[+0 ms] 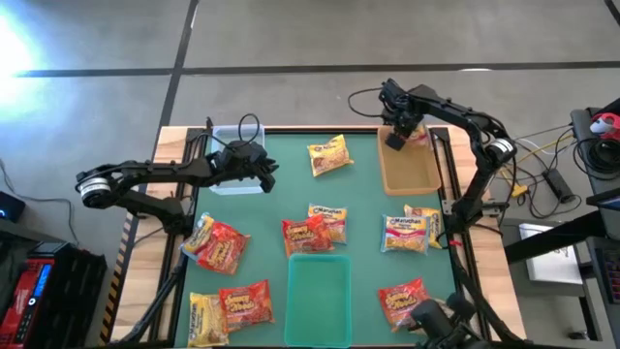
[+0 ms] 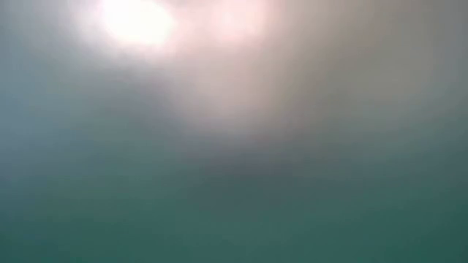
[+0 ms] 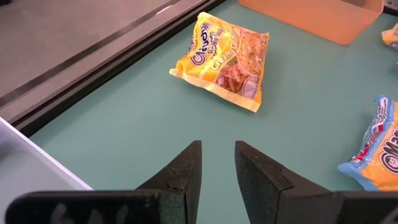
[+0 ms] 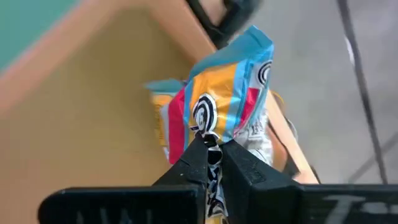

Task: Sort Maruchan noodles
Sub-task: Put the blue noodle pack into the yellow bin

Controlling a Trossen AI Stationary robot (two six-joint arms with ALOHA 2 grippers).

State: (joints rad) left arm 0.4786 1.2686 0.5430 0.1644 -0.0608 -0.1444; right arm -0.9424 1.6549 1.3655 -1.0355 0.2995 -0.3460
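The right gripper (image 4: 211, 155) hangs over the far end of the brown tray (image 1: 411, 171) at the table's far right corner, its fingers clamped on the edge of a pale yellow Maruchan packet with pink and blue label (image 4: 217, 106). The left gripper (image 3: 217, 168) sits beside the clear tray (image 1: 232, 136) near the far left corner, fingers parted a narrow gap and holding nothing, facing a yellow Maruchan packet (image 3: 225, 60) lying flat on the green mat (image 1: 281, 194) by the far edge. Other packets lie scattered around the green tray (image 1: 318, 299) at the near edge.
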